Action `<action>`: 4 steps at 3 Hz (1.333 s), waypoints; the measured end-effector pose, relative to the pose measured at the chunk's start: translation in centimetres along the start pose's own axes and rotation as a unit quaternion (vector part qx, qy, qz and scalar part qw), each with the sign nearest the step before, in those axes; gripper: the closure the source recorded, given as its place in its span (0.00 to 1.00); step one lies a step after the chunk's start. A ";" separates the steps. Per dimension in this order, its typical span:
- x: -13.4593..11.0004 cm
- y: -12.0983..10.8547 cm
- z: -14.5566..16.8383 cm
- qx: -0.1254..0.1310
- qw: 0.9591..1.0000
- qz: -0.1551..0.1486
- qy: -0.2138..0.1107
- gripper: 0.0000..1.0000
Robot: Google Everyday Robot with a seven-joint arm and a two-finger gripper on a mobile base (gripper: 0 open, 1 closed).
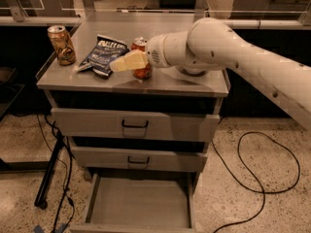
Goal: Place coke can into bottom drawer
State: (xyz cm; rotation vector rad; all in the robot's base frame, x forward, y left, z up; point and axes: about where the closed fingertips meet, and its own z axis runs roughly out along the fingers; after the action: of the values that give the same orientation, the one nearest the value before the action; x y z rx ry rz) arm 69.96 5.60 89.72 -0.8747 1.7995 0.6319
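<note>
The coke can (141, 44), red with a silver top, stands upright on the grey cabinet top (160, 84), just right of a chip bag. My gripper (128, 62) reaches in from the right on its white arm (214, 45) and lies across the front of the can at mid-height, hiding the can's middle. The bottom drawer (140, 207) is pulled out at floor level, a wide flat tray with nothing in it.
A dark blue chip bag (101, 55) lies left of the coke can. A gold-brown can (61, 44) stands at the far left corner. Two upper drawers (134, 124) with black handles are closed. A black cable (252, 178) loops on the floor at right.
</note>
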 end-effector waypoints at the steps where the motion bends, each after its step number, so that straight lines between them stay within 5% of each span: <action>1: 0.0 0.0 0.0 0.000 1.000 0.000 0.000 0.00; 2: 0.0 0.0 0.0 0.000 1.000 0.000 0.000 0.18; 4: 0.0 0.0 0.0 0.000 1.000 0.000 0.000 0.72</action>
State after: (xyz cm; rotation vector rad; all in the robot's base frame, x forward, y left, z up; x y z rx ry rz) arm 69.95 5.61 89.72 -0.8748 1.7995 0.6321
